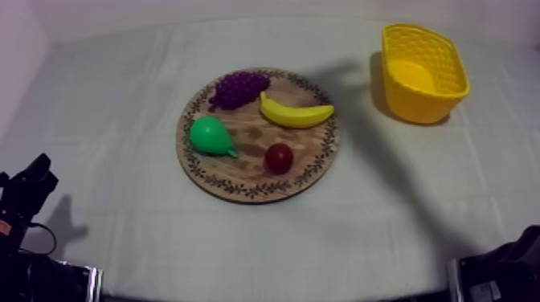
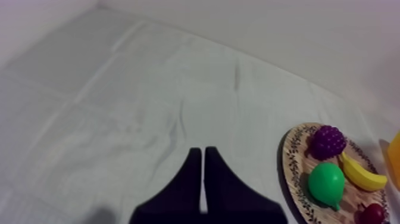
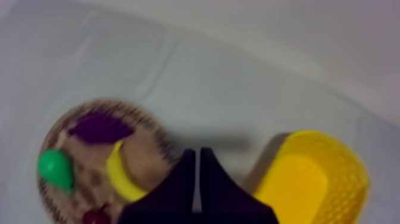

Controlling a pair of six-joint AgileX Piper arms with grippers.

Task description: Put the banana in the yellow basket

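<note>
Banana [image 1: 296,114] lies on the wooden board [image 1: 241,191], on its basket side, long axis running across toward the yellow basket [image 1: 426,72]. The right gripper [image 3: 197,152], pressed together, faces the gap between them and seems nearer. The left gripper [image 2: 202,150], also pressed together, sits farther off.

The curved yellow toy banana [image 1: 296,115] is crowded by the purple grape bunch [image 1: 239,87]; open tabletop [image 1: 378,181] is left toward the yellow plastic basket [image 1: 422,111].

Matte-black left pincer [image 2: 203,151] and right pincer [image 3: 197,152], each two flat fingers [image 2: 189,182] tapered together into a narrow wedge.
</note>
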